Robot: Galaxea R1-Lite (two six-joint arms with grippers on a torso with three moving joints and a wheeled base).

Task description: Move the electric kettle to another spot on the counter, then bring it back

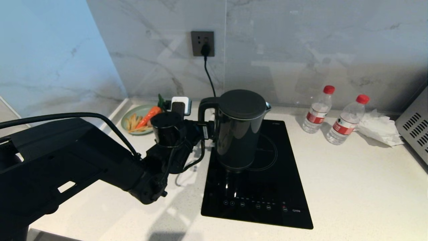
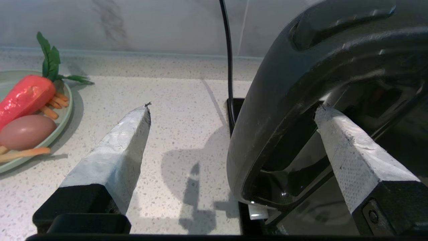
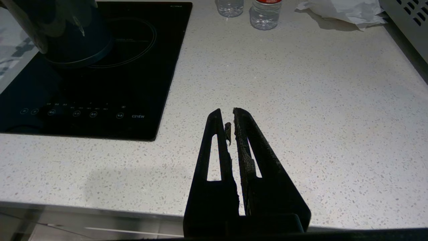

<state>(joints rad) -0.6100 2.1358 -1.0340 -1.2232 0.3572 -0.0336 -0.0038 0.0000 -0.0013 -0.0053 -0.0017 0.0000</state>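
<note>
Electric kettle (image 1: 238, 129) stands on the black cooktop (image 1: 267, 187), its handle (image 2: 264, 127) between the wide-open jaws of the left gripper (image 2: 234, 113) with nothing clamped yet (the right gripper (image 3: 230, 120) hangs idle, jaws nearly together), so by my reading only the move back across the counter (image 1: 351, 187) remains.

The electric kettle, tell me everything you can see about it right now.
The electric kettle is a tall, glossy black cylinder with a flat matte lid, a small spout facing the robot's right and a loop handle facing the robot's left. It stands upright on the black glass cooktop, over its ring marking. The left gripper is open and straddles the handle, one finger through the loop; no grip is closed yet.
</note>
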